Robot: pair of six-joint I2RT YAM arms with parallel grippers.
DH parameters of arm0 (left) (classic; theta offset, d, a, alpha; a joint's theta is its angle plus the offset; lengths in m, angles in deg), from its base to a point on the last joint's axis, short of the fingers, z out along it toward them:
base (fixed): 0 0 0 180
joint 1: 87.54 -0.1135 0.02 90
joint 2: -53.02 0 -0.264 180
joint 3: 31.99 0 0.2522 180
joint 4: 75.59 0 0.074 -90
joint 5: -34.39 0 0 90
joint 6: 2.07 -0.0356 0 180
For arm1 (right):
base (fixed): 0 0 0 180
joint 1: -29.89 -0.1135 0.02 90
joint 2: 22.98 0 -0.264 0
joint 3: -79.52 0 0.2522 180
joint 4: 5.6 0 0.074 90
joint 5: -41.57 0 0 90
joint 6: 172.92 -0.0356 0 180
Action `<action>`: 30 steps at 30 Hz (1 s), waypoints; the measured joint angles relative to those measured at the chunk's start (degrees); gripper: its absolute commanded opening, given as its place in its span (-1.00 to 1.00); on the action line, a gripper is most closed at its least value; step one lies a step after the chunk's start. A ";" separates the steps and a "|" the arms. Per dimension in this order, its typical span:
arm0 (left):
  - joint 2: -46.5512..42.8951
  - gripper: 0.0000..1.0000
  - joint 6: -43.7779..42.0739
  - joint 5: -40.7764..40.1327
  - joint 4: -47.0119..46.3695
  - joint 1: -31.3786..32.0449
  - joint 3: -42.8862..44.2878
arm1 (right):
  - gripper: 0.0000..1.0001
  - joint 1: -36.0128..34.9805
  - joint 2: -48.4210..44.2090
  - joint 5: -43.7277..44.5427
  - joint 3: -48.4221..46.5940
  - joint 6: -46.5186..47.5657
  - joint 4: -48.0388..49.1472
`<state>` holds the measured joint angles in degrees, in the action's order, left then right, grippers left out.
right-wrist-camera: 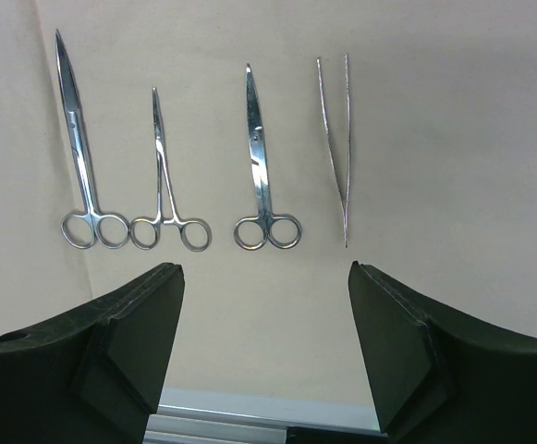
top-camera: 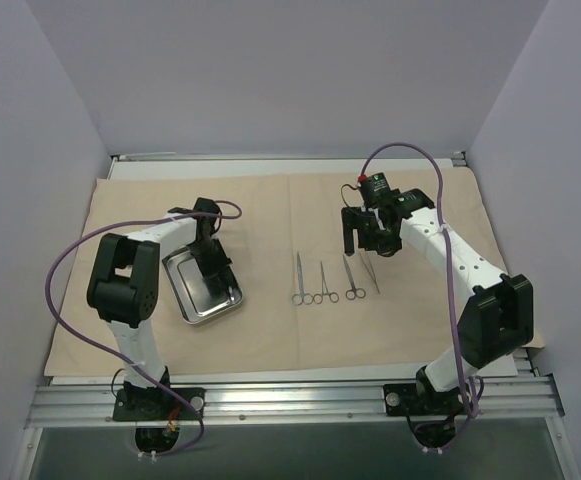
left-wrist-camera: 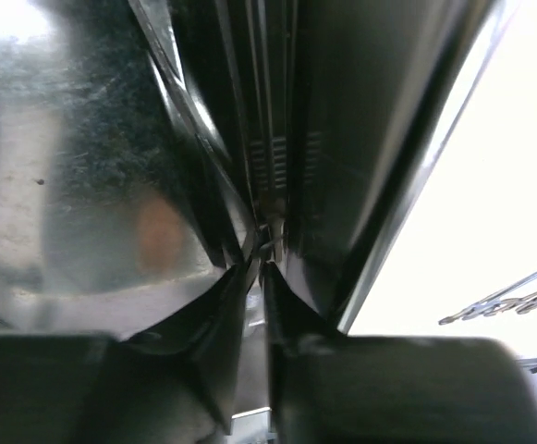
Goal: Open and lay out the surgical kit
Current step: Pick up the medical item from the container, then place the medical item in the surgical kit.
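White arms (top-camera: 448, 252) with black end effectors (top-camera: 356, 240) and purple cables (top-camera: 62, 290)

Robotics lab cell: plain pale walls (top-camera: 290, 70) box in the surface (top-camera: 270, 166), aluminium mounting rail (top-camera: 290, 402) along its near edge.

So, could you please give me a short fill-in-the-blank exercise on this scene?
Laid in a row on the beige cloth are ___ instruments.
The one without ring handles is the ___.
In the top view, the steel tray lies to their ___.
The right tool is ___, holding nothing.
Missing: four; tweezers; left; open.
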<state>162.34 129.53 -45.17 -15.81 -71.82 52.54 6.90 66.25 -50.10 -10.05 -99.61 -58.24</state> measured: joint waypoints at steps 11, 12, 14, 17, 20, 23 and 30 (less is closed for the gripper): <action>-0.85 -0.95 -1.46 -2.01 1.57 0.28 0.20 | 0.47 -4.11 0.17 2.01 -1.92 -0.94 -0.55; -1.40 -0.95 -1.99 -3.23 2.51 0.39 0.22 | 0.47 -4.63 0.39 2.03 -2.97 -1.05 -0.70; -3.02 -0.95 -3.21 -5.44 5.53 0.33 0.33 | 0.49 -5.57 1.22 1.49 -5.53 -1.09 -0.83; -7.96 -0.95 -4.96 -7.17 10.99 -0.15 2.03 | 0.54 -6.23 2.64 -2.75 -8.50 -0.90 1.03; -14.23 -0.95 -6.67 -5.05 13.79 -0.39 5.62 | 0.58 -6.64 4.72 -12.37 -9.46 -0.79 4.68; -18.18 -0.95 -6.78 -1.05 14.45 -0.31 8.31 | 0.62 -7.65 7.54 -22.05 -9.35 -2.40 10.64; -20.00 -0.95 -3.67 7.52 14.43 -0.28 8.90 | 0.43 -13.51 11.63 -35.67 -8.98 -10.67 26.73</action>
<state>142.34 125.86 -37.65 -1.38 -72.10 61.43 -6.60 77.88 -85.77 -19.03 -110.28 -31.50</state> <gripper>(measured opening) 0.075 0.744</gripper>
